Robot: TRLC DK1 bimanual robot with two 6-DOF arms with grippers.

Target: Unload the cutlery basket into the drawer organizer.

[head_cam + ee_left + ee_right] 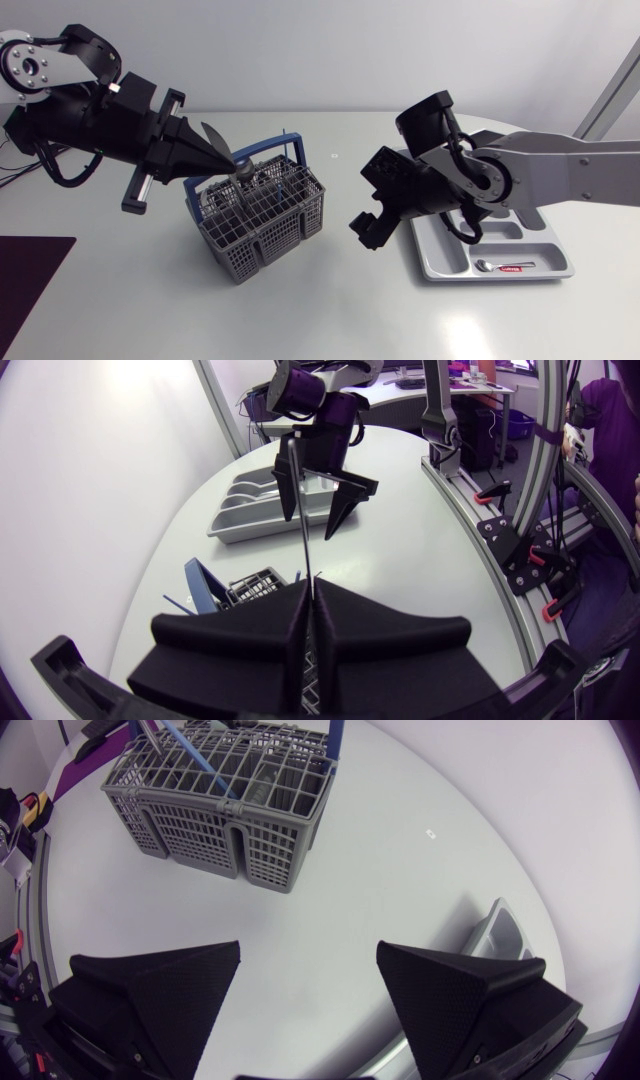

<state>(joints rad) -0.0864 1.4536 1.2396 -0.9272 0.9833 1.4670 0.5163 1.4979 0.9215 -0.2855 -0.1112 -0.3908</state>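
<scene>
Left of the table's middle, the left gripper (231, 164) is clamped on a thin metal utensil (301, 520) just above the grey cutlery basket (262, 215). The utensil's flat blade sticks up from the fingertips, away from the right gripper (366, 229). That gripper hangs mid-table, jaws wide apart and empty. Beyond it, by the right edge, the drawer organizer (447, 255) holds one spoon (492, 265).

White table (330, 310) with a rounded edge, lit softly and evenly from above (shadows on it stay faint). A dark purple mat (25, 275) lies at its left edge; a small speck (334, 157) marks the far middle.
</scene>
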